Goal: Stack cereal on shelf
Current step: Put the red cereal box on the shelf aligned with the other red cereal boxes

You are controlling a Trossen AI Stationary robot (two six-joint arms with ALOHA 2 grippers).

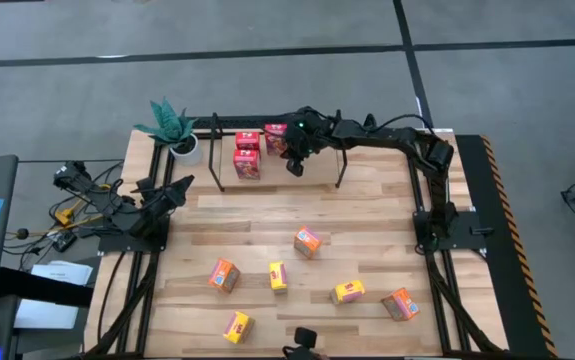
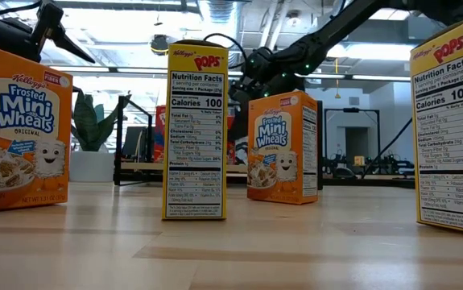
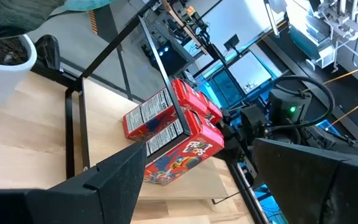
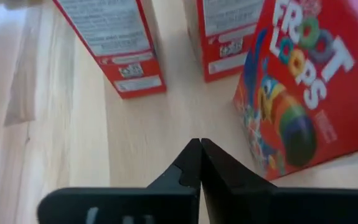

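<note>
Looking down from above, you have three red boxes on the shelf and six orange and yellow ones loose on the table, left gripper parked agape, empty; in the right wrist view, right gripper pinched shut, empty, beside them.

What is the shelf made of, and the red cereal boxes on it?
The shelf looks like thin black metal rods, matte and painted, over a pale wooden base with visible grain. The red cereal boxes look like thin printed cardboard with a slight sheen: flat panels, sharp folded edges and colourful print. That is only by looks.
</note>
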